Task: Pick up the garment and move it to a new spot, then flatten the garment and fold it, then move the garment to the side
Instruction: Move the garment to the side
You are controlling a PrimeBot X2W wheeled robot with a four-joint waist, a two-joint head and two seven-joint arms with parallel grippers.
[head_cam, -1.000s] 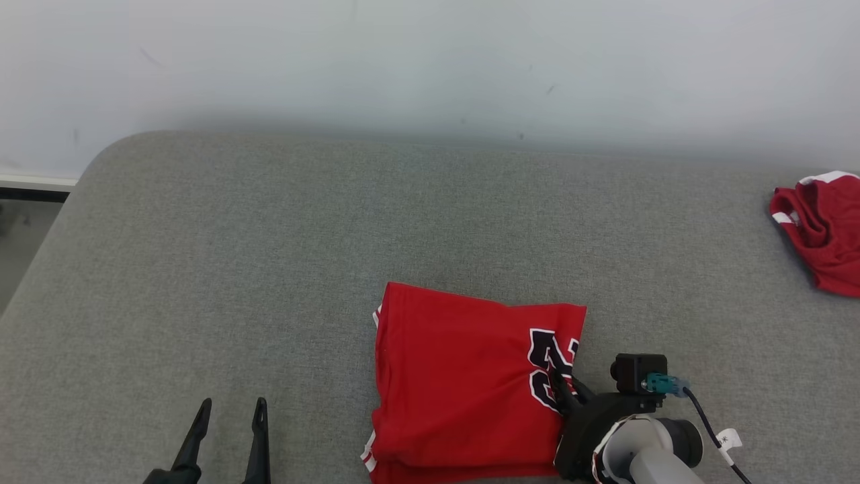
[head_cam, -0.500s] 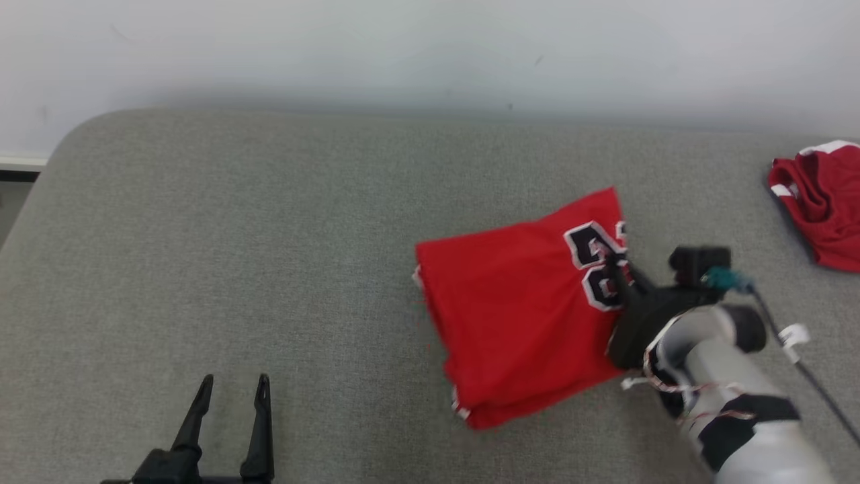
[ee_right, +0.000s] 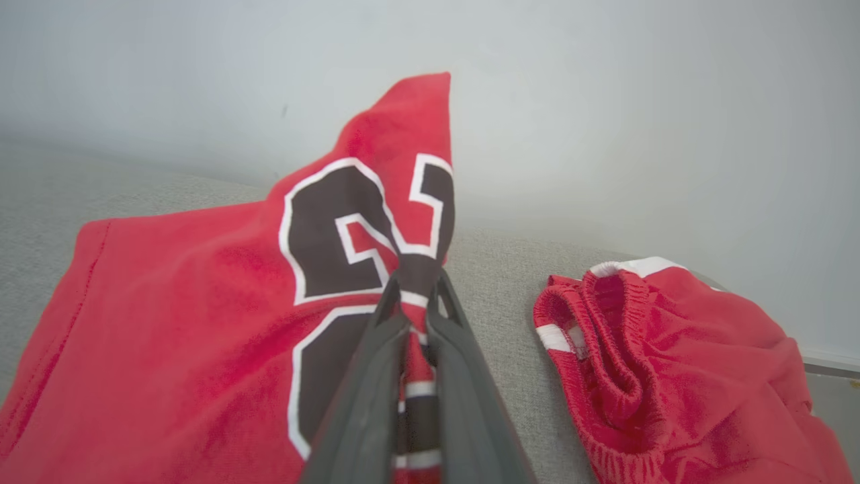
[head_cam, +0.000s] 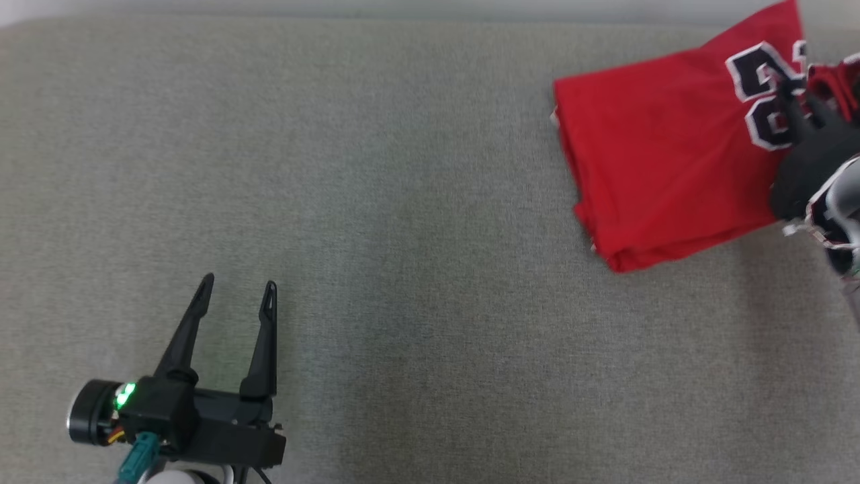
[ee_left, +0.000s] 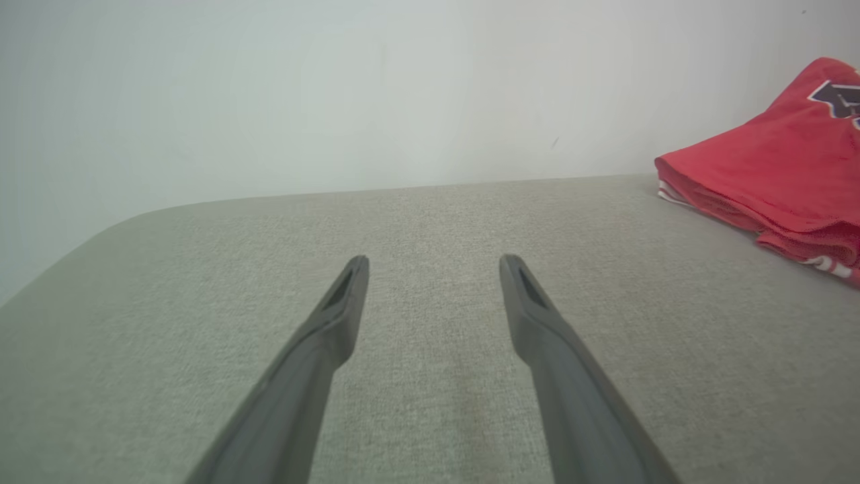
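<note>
The garment (head_cam: 665, 148) is a folded red jersey with black-and-white numbers, lying at the upper right of the grey cushion. My right gripper (head_cam: 783, 91) is shut on its numbered edge, pinching the cloth between its fingers (ee_right: 376, 376); that corner of the garment (ee_right: 201, 323) is pulled up into a peak. The garment's folded edge (ee_left: 772, 181) appears at the far right of the left wrist view. My left gripper (head_cam: 238, 286) stands open over bare cushion at the lower left, with nothing between its fingers (ee_left: 336, 316).
A second red piece of clothing with white trim (ee_right: 672, 363) lies bunched just right of the held garment, near the cushion's edge. The grey cushion (head_cam: 403, 235) stretches wide between the two arms. A pale wall (ee_left: 336, 87) rises behind it.
My right gripper closed on the garment's numbered edge and dragged it right and away, toward the other red piece. The head camera tilted down and turned slightly right. The left gripper stayed open.
</note>
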